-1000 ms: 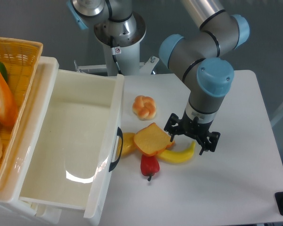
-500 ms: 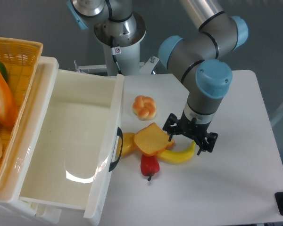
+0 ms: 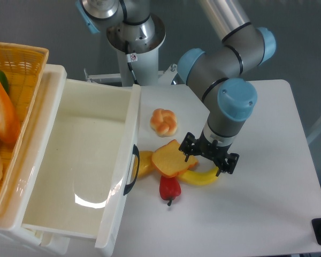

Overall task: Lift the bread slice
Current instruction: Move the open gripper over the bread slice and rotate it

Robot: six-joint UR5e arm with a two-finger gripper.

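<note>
One bread slice point(image 3: 171, 159), one bun point(image 3: 163, 121), one banana point(image 3: 201, 176), one red pepper point(image 3: 169, 188), one white bin point(image 3: 75, 160), one wicker basket point(image 3: 21, 64).

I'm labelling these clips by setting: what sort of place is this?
Probably a robotics lab bench, not a kitchen: the gripper hovers by a toy bread slice on a plain white table, with a white bin alongside.

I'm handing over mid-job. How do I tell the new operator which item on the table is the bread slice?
Start at the big white bin and its black handle; just right of that lies a small heap of toy food. The bread slice lies on top: flat, squarish, golden-orange with a darker crust, unlike the curved yellow banana, red pepper or round bun.
</note>
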